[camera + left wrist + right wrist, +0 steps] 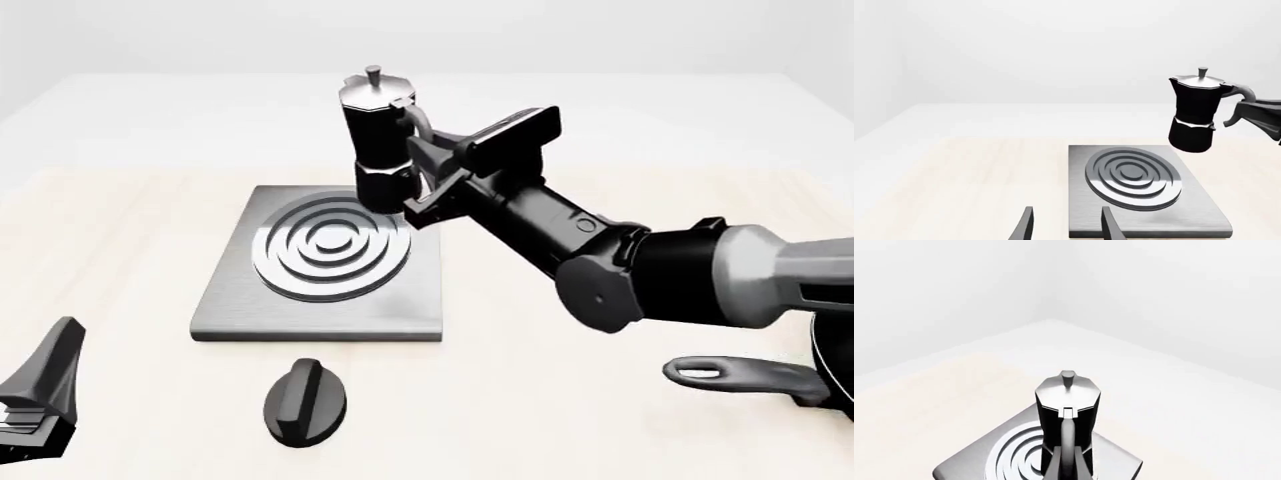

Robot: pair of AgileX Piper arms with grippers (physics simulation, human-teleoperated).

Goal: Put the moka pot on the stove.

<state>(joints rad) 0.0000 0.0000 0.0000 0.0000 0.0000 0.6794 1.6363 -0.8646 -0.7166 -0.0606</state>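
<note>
The black moka pot (378, 140) with its black lid hangs upright in the air above the far right part of the stove (227, 310), clear of it. My right gripper (424, 160) is shut on the pot's curved handle. The left wrist view shows the pot (1195, 112) raised beside the stove (1201, 215), with the right gripper (1259, 116) at its handle. The right wrist view looks down the handle onto the pot (1067, 400), with the stove (961, 467) below. My left gripper (1067, 227) is open and empty, low at the near left (40, 395).
A black oval knob (306, 400) lies on the table just in front of the stove. A long-handled black pan (741, 375) sits at the near right edge, under the right arm. The light wooden table (120, 230) ends at a white floor behind.
</note>
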